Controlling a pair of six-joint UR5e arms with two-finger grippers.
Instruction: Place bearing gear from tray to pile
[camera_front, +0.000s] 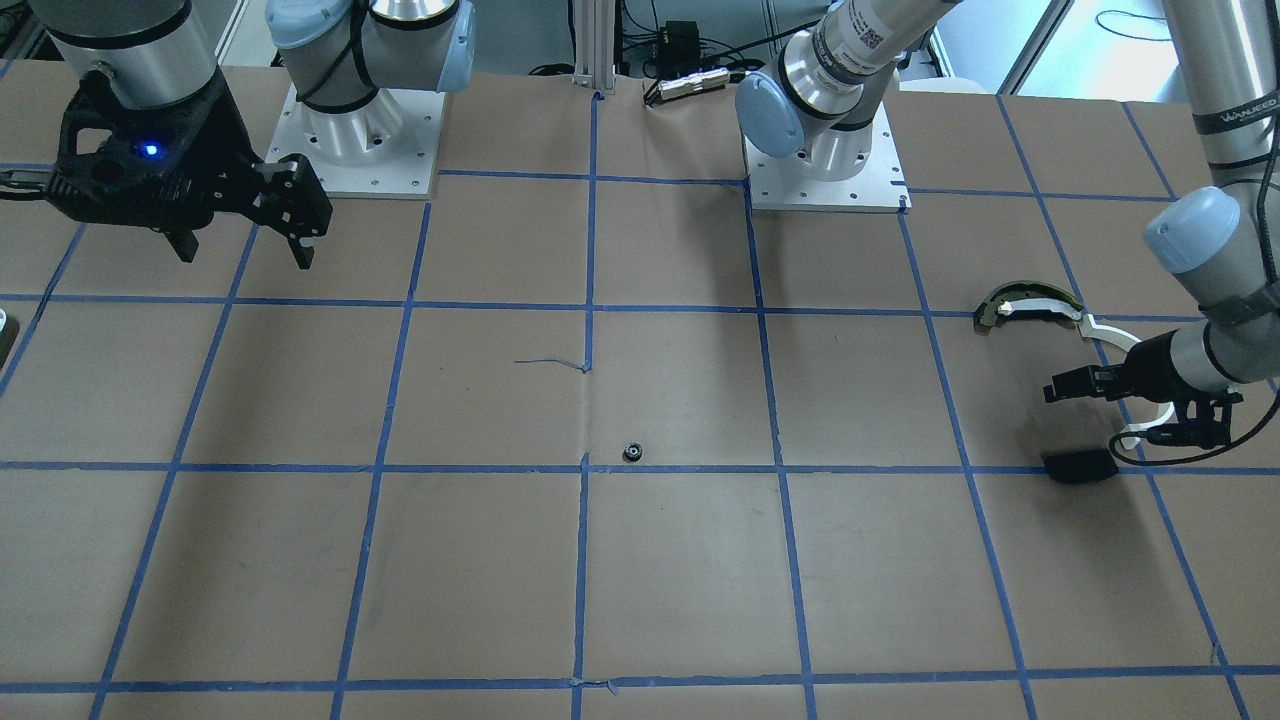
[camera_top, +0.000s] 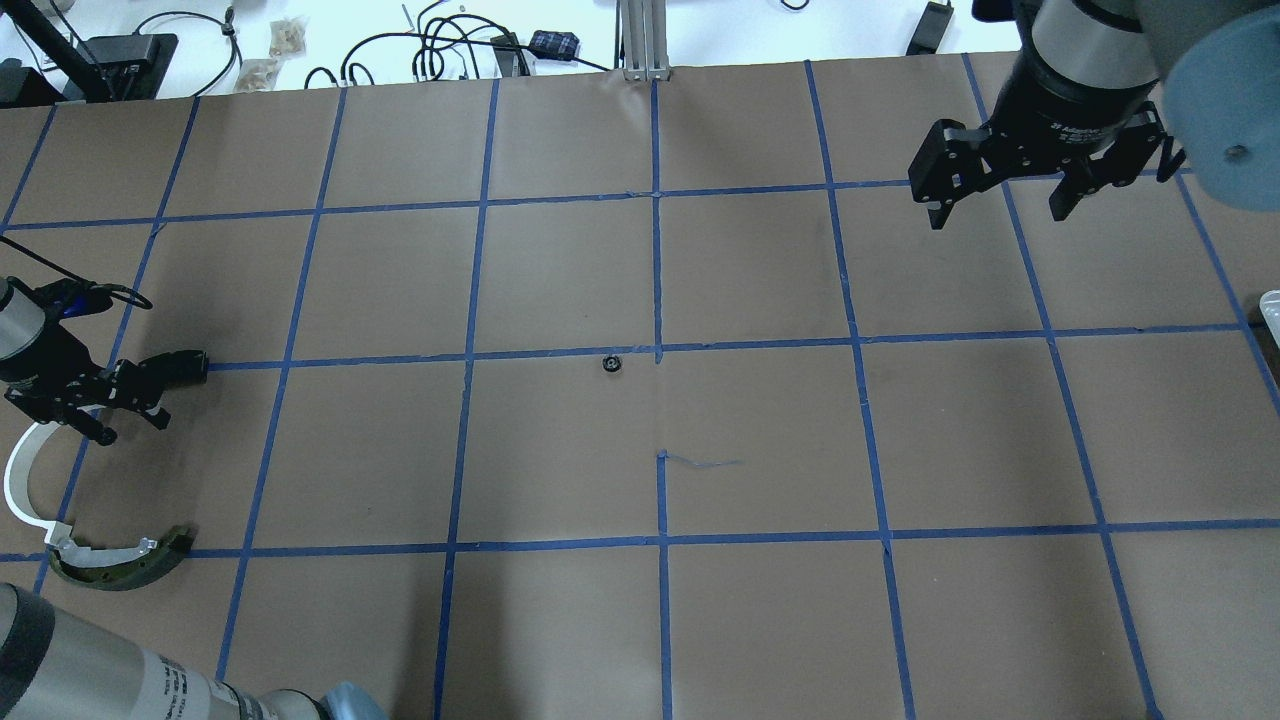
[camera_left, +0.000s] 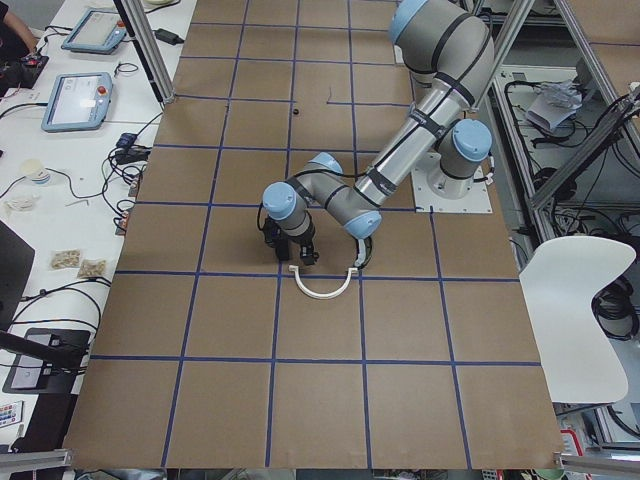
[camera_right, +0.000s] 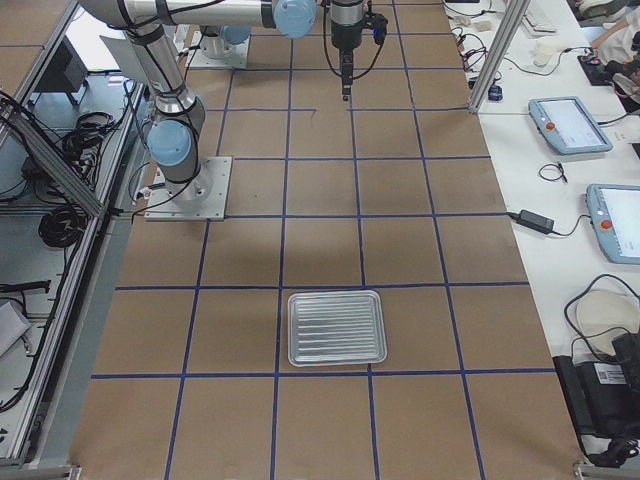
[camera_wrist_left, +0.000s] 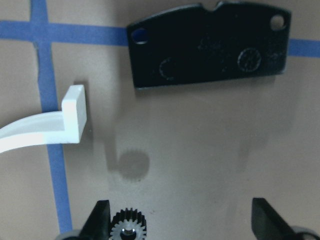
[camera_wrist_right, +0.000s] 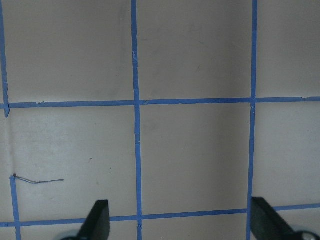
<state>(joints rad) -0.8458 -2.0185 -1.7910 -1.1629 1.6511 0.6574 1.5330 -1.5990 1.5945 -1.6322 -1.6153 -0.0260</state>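
I'm seeing the left gripper (camera_wrist_left: 182, 222) wide open. Only its wrist camera is showing the bearing gear (camera_wrist_left: 127, 227) beside one finger, near the black plate (camera_wrist_left: 210, 45) of the pile (camera_top: 115, 565). The right gripper (camera_top: 998, 212) is hanging open, empty.

The gear (camera_wrist_left: 128, 227), below the plate (camera_wrist_left: 207, 45), is cut off at the view's bottom edge. The strip (camera_wrist_left: 45, 127), left of the plate, runs out of view.

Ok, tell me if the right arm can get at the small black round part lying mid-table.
Probably yes. The small black round part lies alone on the bare table, and the right gripper hangs open with nothing between them.
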